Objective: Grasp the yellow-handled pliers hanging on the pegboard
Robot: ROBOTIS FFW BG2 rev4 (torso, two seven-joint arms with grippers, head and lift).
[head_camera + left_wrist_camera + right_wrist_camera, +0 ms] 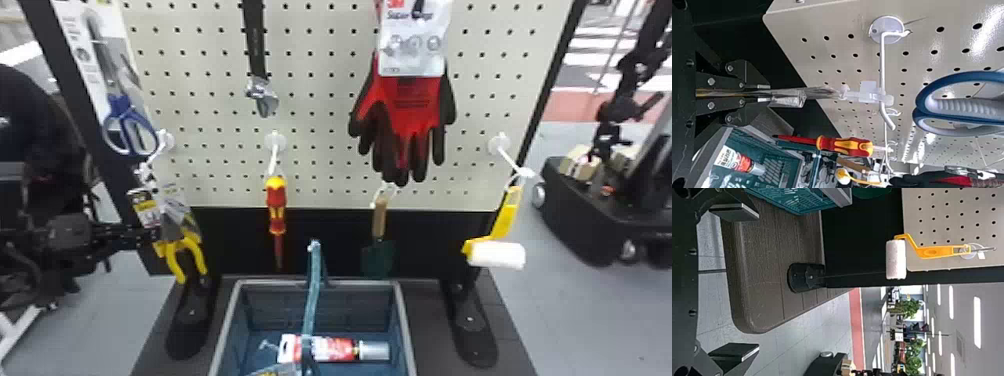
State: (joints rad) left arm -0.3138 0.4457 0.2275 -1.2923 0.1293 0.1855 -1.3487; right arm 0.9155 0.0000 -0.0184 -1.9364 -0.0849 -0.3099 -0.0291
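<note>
Pegboard [325, 150] behind; the pliers hang at its lower left, beside the left arm.
Left fingers [142, 234] lie level, closed thin on the pack of the pliers [182, 252], whose long axis hangs down, yellow handles lowest, just right of the fingertips. Right fingers [736, 212] gape wide, holding nothing.

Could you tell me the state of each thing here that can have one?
yellow-handled pliers: hanging from the hook, handles spread
left gripper: shut on the yellow-handled pliers' pack
right gripper: open, holding nothing
scissors: closed, hanging in a pack
screwdriver: hanging by its handle, tip down
basket: handle upright, a tube lying inside
</note>
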